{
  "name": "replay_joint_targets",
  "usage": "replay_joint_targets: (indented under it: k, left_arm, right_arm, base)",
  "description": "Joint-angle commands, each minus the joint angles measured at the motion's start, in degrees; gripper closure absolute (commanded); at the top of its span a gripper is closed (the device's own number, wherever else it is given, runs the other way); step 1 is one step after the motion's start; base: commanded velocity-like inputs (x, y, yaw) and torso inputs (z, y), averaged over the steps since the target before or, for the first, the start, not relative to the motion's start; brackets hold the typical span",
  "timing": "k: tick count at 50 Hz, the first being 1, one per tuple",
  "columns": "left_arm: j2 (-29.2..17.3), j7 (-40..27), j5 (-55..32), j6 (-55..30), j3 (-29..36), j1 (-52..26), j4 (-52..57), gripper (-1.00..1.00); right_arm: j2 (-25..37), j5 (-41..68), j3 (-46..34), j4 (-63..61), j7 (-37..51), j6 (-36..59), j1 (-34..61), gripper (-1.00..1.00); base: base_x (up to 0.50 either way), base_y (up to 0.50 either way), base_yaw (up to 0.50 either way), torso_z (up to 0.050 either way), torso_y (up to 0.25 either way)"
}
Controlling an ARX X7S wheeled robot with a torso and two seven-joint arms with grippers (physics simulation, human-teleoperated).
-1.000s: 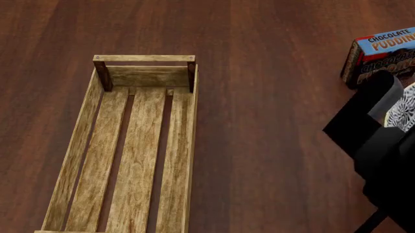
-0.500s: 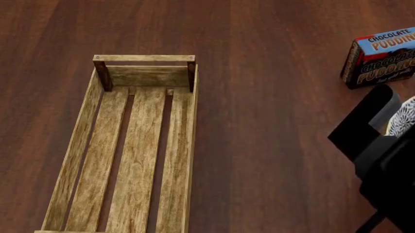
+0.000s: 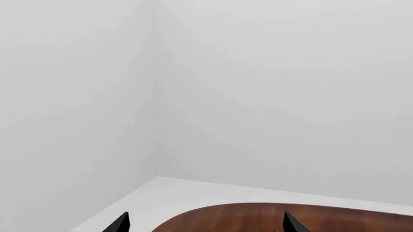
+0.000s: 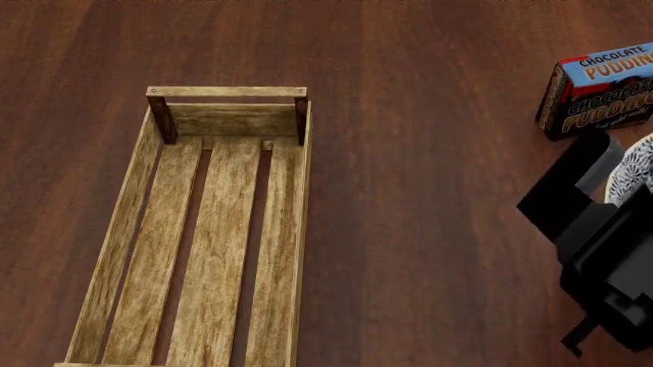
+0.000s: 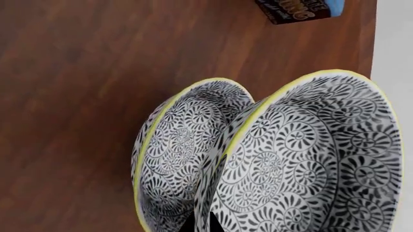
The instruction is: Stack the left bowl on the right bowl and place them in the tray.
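- Right gripper [image 5: 200, 223]: only two dark fingertips showed at the edge of the right wrist view, close together across the wall of the nearer bowl [image 5: 303, 159]; they were clamped on its rim. In the head view the gripper's black body [image 4: 602, 245] stood at the right edge of the frame, its fingertips hidden.
- Nearer bowl: black-and-white spiral pattern with a yellow rim, tilted steeply so that its mouth faced the wrist camera.
- Second bowl [image 5: 184, 154]: same pattern and rim, just beside the nearer bowl and overlapping it in the view, tilted the same way; whether it nested under the held bowl or merely touched it could not be told. In the head view only a patterned sliver [image 4: 635, 176] appeared behind the gripper.
- Chocolate pudding box [image 4: 600, 88]: lay on the table [image 4: 429, 153] beyond the bowls, near the far right.
- Tray [image 4: 128, 229]: a light wooden crate with slatted floor, well apart from the bowls, at the left of the head view. Its long axis ran away from the robot, the far short end with two corner posts, the near end cut off by the frame; it held nothing visible.
- Left gripper [image 3: 203, 223]: two dark fingertips stood wide apart, holding nothing, facing a pale wall above the table edge.
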Motion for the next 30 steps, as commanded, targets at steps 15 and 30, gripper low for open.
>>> replay_joint_targets:
  k: [15,30]
  left_arm:
    - [-1.3,-1.5,-1.4,1.0,-0.1,0.8,0.2,-1.00]
    - [-2.0,-2.0,-1.6,1.2,0.1,1.0,0.2,-1.00]
  right_arm:
    - [-3.0,-6.9,-2.1,6.5,-3.9,-6.7,-4.7,1.00]
    - [-3.0,-6.8,-1.9,8.1,-4.1,-8.4,-7.6,1.00]
  base:
    - [0.00,0.00,0.00,0.000,0.000]
    - [0.00,0.00,0.00,0.000,0.000]
